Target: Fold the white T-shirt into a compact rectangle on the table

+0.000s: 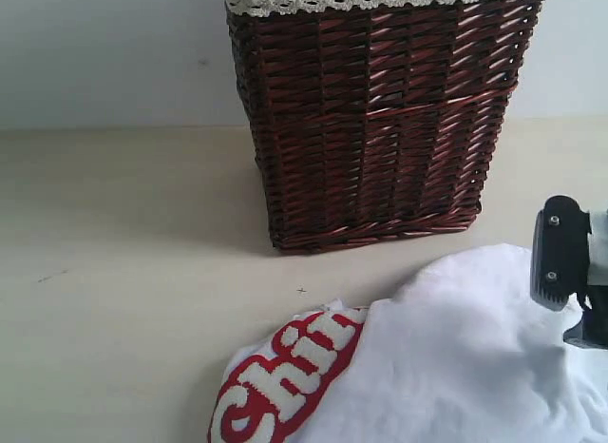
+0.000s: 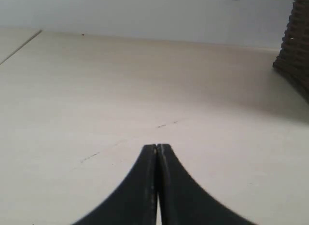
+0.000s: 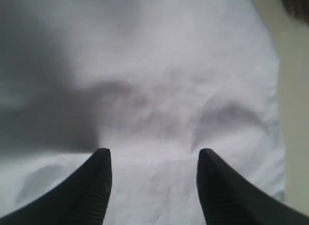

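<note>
Closing your spread right gripper (image 3: 153, 160) may bunch the white T-shirt (image 3: 169, 75) beneath its jaws; the left gripper (image 2: 157, 148) sits pressed together.

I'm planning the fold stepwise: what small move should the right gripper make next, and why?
Probably lift the right gripper clear of the white T-shirt: its jaws stand open over the cloth, gripping nothing, and a layer lies folded across part of the red lettering.
</note>
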Robot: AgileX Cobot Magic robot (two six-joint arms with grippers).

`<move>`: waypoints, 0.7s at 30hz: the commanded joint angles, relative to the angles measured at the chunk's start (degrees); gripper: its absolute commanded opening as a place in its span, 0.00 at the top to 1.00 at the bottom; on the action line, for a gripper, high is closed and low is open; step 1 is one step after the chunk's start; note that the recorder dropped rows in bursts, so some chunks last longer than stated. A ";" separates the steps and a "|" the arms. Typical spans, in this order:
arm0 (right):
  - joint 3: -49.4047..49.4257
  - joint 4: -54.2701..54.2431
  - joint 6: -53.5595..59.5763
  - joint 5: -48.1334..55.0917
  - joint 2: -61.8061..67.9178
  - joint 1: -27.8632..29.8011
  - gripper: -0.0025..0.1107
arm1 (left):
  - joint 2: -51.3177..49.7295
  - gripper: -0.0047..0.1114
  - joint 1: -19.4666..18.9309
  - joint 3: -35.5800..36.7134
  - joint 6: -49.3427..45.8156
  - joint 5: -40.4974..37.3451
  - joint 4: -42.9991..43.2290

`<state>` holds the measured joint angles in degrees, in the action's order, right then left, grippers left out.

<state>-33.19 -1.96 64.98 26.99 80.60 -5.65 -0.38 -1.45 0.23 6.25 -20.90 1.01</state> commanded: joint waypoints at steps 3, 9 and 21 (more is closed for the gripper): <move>0.07 -1.06 -3.80 -9.70 8.83 8.55 0.51 | 0.38 0.96 0.27 -0.23 -0.07 0.64 -0.18; 0.07 -4.80 -3.80 -17.34 14.70 12.82 0.53 | 0.38 0.96 0.27 -0.23 -0.07 0.64 -0.18; -6.02 -9.69 -3.80 -32.56 27.10 15.16 0.83 | 0.38 0.96 0.27 -0.23 -0.07 0.64 -0.18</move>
<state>-36.67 -8.36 61.25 -6.92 105.54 8.99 -0.38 -1.45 0.23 6.25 -20.90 1.01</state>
